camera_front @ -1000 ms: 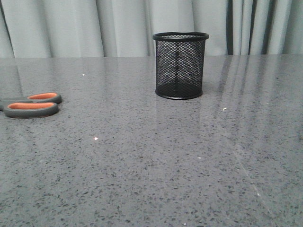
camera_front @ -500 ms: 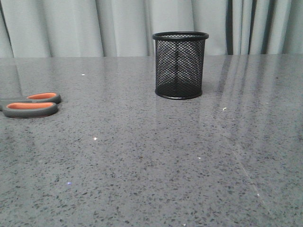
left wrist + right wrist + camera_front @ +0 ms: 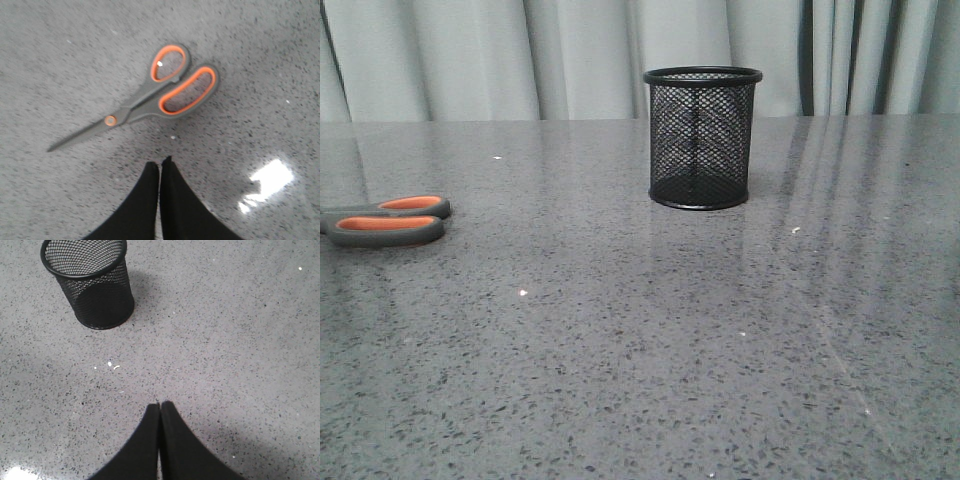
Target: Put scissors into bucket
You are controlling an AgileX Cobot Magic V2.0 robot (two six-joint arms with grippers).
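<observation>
Lying flat, the scissors (image 3: 145,97) show closed blades only to the left wrist; front view crops them (image 3: 385,222). Bucket (image 3: 701,138) upright. Left gripper (image 3: 160,162) and right gripper (image 3: 159,404) pinched closed, empty.

My left claw (image 3: 159,167) and right claw (image 3: 159,406) are plain black. The scissors (image 3: 150,99) have dark grey handles lined orange, an orange pivot ring and grey blades. The bucket (image 3: 701,138) is black diamond mesh. The table (image 3: 640,350) is grey, speckled dark.
</observation>
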